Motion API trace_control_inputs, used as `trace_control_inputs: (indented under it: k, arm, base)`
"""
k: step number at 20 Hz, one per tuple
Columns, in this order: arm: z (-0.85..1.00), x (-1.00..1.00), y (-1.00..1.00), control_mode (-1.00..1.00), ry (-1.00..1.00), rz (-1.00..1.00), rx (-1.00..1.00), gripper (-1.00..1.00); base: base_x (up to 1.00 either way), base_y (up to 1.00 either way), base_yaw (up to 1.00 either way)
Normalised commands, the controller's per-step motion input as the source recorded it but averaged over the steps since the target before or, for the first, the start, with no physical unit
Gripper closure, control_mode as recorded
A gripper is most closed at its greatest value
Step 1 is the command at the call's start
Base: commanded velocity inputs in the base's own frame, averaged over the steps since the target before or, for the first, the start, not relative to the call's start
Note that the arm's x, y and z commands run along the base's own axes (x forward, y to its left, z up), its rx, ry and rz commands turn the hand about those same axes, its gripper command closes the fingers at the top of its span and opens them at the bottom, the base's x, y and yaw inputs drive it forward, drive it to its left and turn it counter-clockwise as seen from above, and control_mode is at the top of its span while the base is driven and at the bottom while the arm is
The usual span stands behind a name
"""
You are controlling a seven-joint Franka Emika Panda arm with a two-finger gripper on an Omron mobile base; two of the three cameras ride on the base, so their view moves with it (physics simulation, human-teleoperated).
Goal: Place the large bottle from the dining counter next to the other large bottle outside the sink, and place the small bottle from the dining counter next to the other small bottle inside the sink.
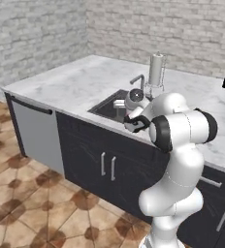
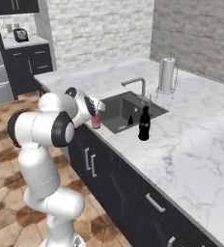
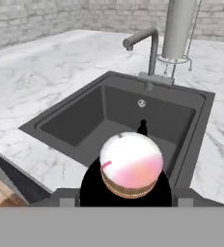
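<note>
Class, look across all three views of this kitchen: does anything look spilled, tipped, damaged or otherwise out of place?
Nothing stands out. The all-dark bottle stands upright on the counter beside the sink, a small dark bottle stands inside it, and the gripper holds the pink-orange bottle over the counter's front edge.

We are looking at a home kitchen. A long white, grey-veined marble counter [image 2: 191, 144] runs into a corner of pale grey brick walls [image 1: 32, 34], and set into it is a dark rectangular sink [image 3: 85, 120] with a grey metal faucet [image 3: 145, 46] behind it. Beside the faucet stands a roll of paper towel on a wire holder [image 2: 167, 75]. Below the counter we see dark cabinet doors with slim metal handles [image 1: 107, 165] and a grey dishwasher front [image 1: 37, 135]. The floor is brown terracotta tile [image 1: 32, 208]. At the far side, more dark cabinets carry a small toaster [image 2: 21, 34].
</note>
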Motion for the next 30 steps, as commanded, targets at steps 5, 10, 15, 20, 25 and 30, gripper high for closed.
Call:
trace_control_inputs:
  k: [5, 10, 15, 20, 25, 30]
  arm:
    - [0.00, 0.00, 0.00, 1.00, 0.00, 0.00, 0.00, 1.00]
    - [0.00, 0.00, 0.00, 1.00, 0.00, 0.00, 0.00, 1.00]
    - [0.00, 0.00, 0.00, 1.00, 0.00, 0.00, 0.00, 1.00]
    - [0.00, 0.00, 0.00, 1.00, 0.00, 0.00, 0.00, 1.00]
    - [0.00, 0.00, 0.00, 1.00, 0.00, 0.00, 0.00, 1.00]
    - [0.00, 0.00, 0.00, 1.00, 0.00, 0.00, 0.00, 1.00]
  base:
    - [0.23, 0.20, -0.23]
    - [0.02, 0.19, -0.26]
    - [0.00, 0.18, -0.31]
    - [0.00, 0.35, -0.30]
    - [0.00, 0.53, -0.20]
    - [0.00, 0.43, -0.11]
